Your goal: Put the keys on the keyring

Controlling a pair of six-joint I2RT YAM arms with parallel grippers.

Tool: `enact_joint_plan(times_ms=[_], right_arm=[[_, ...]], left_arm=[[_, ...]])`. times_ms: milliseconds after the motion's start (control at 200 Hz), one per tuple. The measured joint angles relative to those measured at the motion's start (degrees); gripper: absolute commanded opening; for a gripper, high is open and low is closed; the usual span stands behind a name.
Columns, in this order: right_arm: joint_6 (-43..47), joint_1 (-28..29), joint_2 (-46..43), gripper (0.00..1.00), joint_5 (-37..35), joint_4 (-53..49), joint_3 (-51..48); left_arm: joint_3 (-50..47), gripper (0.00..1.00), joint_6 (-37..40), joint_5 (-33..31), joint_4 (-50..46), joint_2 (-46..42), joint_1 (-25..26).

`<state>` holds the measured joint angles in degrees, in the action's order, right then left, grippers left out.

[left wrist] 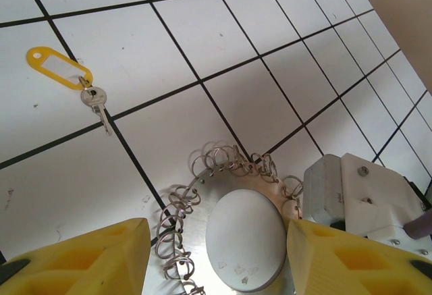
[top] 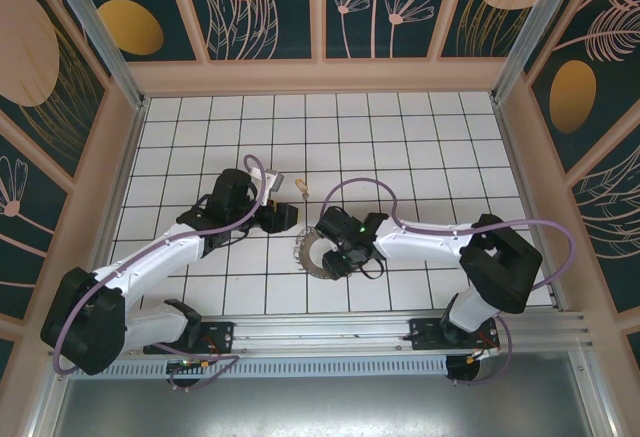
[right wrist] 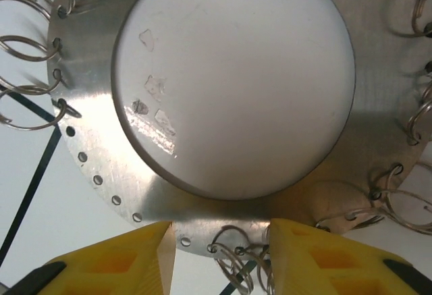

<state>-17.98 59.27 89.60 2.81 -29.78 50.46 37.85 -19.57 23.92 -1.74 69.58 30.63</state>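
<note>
Tabletop (top: 400, 137) of white tiles with a black grid, boxed in by wood-framed walls (top: 260, 7) of dark teal floral panels. From above, the left claw (top: 283, 219) sits just left of the keyring (top: 305, 257) without touching it. The right claw (top: 336, 253) hangs over the ring's right side. The key (top: 302, 189) lies a little beyond the left claw's tip.

The left wrist view is closer. Its yellow fingers (left wrist: 74, 258) stand apart and empty. Ahead between them the keyring shows as a metal disc with a white dome (left wrist: 246, 241) and wire loops (left wrist: 226, 156) round its rim. The key, on a yellow tag (left wrist: 59, 67), lies far ahead to the left.

In the right wrist view the right claw's jaws are apart, with the disc's perforated edge and a few loops in the gap. Whether they touch cannot be told.
</note>
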Motion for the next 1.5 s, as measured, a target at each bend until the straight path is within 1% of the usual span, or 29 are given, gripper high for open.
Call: enact_joint_plan(times_ms=[996,1276,1391,1501], right_arm=[[-0.7,0.4,0.3,0.43,0.7,-0.5,-0.4],[-3.6,0.4,0.4,0.43,0.8,-3.5,-0.4],[-5.2,0.4,-0.9,0.43,1.9,-3.4,-0.7],[-6.9,0.5,-2.6,0.43,2.7,-3.4,-0.8]], left_arm=[[0.6,0.56,0.0,-0.4,-0.9,-0.3,0.0],[0.6,0.57,0.0,-0.3,-1.0,-0.3,0.0],[0.7,0.56,0.1,1.6,-1.0,0.3,0.0],[0.8,0.54,0.0,4.0,-0.9,2.9,0.0]])
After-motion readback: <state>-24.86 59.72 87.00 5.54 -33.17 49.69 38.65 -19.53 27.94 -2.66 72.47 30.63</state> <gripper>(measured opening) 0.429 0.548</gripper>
